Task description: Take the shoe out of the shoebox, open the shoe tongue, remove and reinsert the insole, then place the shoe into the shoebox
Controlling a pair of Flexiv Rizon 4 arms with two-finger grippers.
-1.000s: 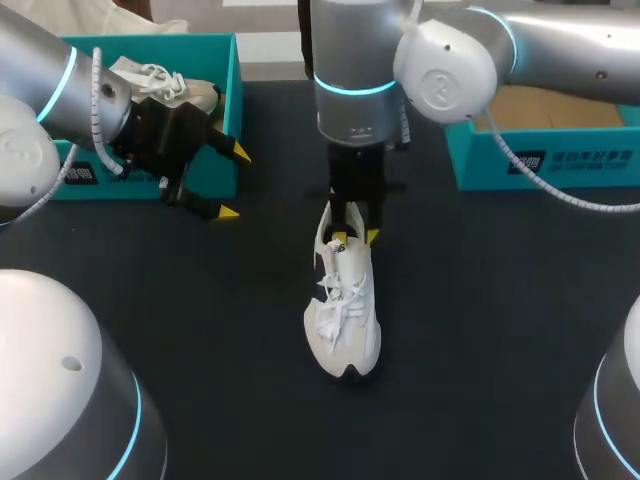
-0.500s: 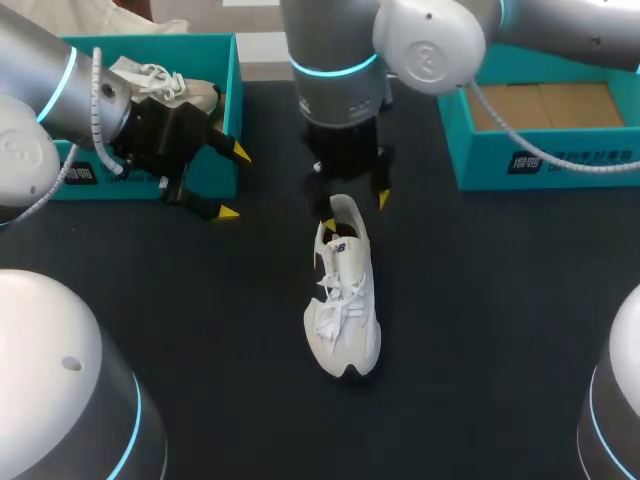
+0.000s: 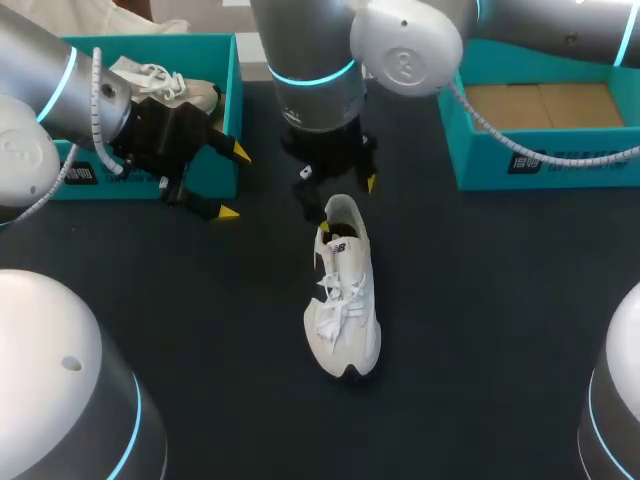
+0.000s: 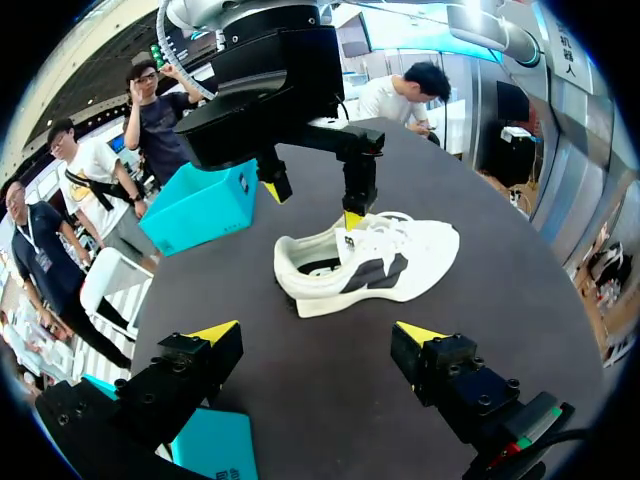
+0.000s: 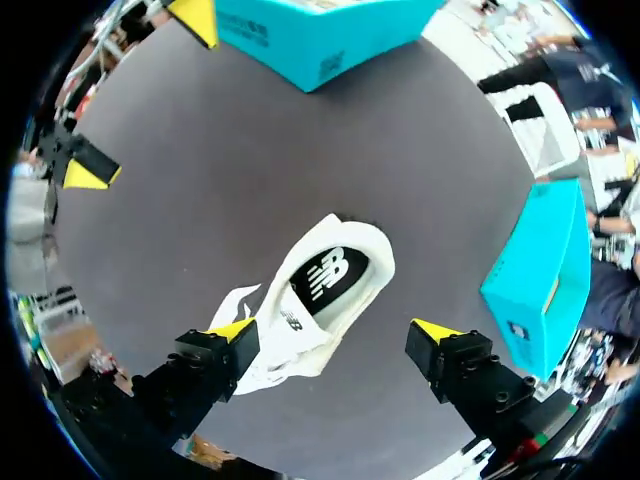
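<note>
A white laced shoe stands on its sole mid-table, toe toward the near edge. In the right wrist view its heel opening shows a dark insole inside. My right gripper hangs open just above and behind the heel, with its fingers spread to either side and clear of the shoe. Off to the left, my left gripper is open and empty beside the left shoebox. From the left wrist the shoe lies ahead of my left gripper, with my right gripper over its heel.
The teal left shoebox holds a second white shoe. A second teal box with a brown cardboard bottom stands at the back right. Bare black tabletop surrounds the shoe.
My right gripper has spread its fingers, let go of the shoe's heel end and pulled up and back from it. The shoe stays put. My left arm has not moved.
</note>
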